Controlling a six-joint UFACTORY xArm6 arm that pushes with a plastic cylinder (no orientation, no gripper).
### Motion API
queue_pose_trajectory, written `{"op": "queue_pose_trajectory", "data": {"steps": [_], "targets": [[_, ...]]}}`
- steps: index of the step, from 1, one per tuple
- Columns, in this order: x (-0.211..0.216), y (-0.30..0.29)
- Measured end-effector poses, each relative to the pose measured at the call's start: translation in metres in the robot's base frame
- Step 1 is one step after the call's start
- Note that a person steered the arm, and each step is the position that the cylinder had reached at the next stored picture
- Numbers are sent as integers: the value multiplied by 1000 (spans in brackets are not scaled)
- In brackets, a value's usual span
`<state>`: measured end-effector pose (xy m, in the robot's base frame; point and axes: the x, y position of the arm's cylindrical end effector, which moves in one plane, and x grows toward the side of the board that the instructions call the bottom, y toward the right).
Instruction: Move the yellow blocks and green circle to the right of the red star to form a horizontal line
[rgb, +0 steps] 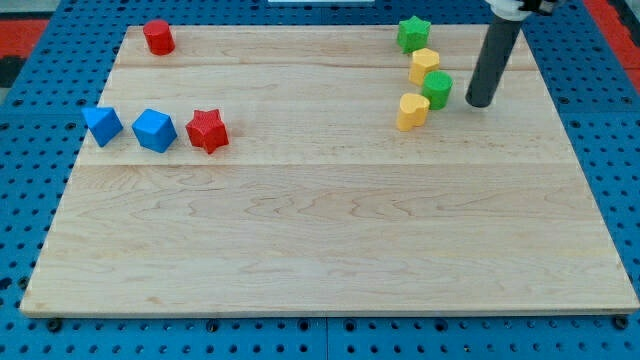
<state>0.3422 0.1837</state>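
The red star (208, 130) lies at the board's left, with a blue cube (154, 130) and a blue triangle (102, 125) in a row to its left. At the view's upper right a yellow block (424, 66), the green circle (437, 89) and a yellow heart (412, 110) cluster together, touching or nearly so. My tip (478, 103) stands just to the right of the green circle, a small gap apart.
A green star (413, 33) sits just above the yellow block near the board's top edge. A red cylinder (158, 37) stands at the top left. The wooden board (330, 250) rests on a blue pegboard.
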Motion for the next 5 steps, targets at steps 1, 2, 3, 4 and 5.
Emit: {"op": "queue_pose_trajectory", "data": {"steps": [1, 2, 3, 4, 5], "targets": [[12, -55], [30, -116], [49, -153], [78, -118], [90, -171]]}}
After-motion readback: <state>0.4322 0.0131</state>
